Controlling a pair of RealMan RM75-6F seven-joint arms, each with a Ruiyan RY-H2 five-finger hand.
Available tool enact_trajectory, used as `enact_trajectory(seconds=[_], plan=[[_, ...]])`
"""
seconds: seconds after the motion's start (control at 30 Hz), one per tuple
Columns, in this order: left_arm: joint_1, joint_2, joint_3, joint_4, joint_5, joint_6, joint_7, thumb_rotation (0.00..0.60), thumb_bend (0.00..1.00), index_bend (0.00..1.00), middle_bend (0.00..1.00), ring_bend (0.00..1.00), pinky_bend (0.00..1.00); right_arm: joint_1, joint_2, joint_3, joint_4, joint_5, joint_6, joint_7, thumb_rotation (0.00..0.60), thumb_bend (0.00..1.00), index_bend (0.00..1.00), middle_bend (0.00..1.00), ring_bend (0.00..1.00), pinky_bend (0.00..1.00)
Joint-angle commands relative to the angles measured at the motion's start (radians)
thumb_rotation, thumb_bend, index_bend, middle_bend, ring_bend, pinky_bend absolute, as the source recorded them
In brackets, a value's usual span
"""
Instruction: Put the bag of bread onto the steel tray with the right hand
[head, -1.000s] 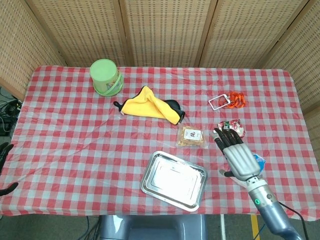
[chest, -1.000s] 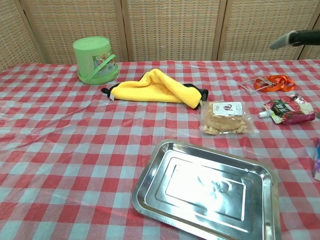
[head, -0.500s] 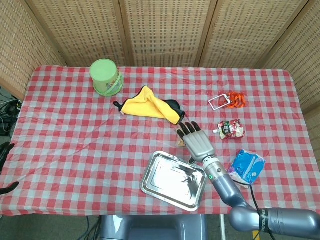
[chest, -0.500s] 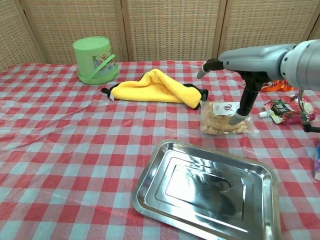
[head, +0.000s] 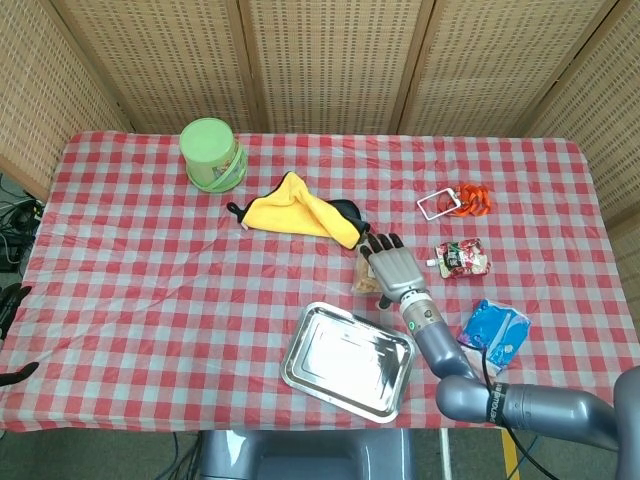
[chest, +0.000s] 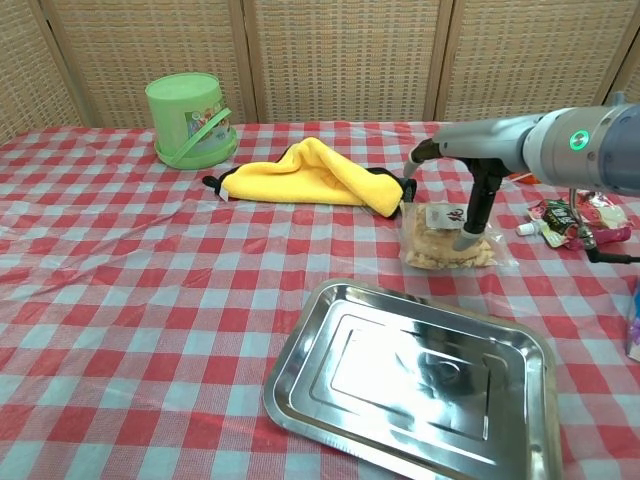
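The bag of bread (chest: 448, 238) is a clear packet of tan pieces with a white label, lying flat at 1 o'clock of the steel tray (chest: 330, 330). The right hand (head: 393, 266) spreads wide over it, not yet touching; no grip shows.

No legible text. Label on bag of bread (chest: 449, 236) and print on red pouch (chest: 578, 217) too small to read.

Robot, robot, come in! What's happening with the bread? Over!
Right hand over the bag of bread, not yet touching, not gripped. Steel tray empty. Left hand barely visible. Path clear.
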Motion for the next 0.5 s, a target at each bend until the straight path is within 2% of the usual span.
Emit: enact_trajectory(seconds=[0.03,0.5], plan=[[0.0,0.0,0.001,0.0,0.0,0.001,0.001,0.6,0.14,0.0,0.0,0.0,0.0,0.022,-0.024,-0.02,0.053,0.033,-0.029,0.028,0.6,0.06,0.18,0.03,0.0,0.06],[-0.006,0.002,0.01,-0.004,0.015,-0.008,-0.006,0.6,0.14,0.0,0.0,0.0,0.0,0.057,-0.058,-0.067,0.145,0.068,-0.074,0.087,0.6,0.07,0.15,0.03,0.0,0.09]])
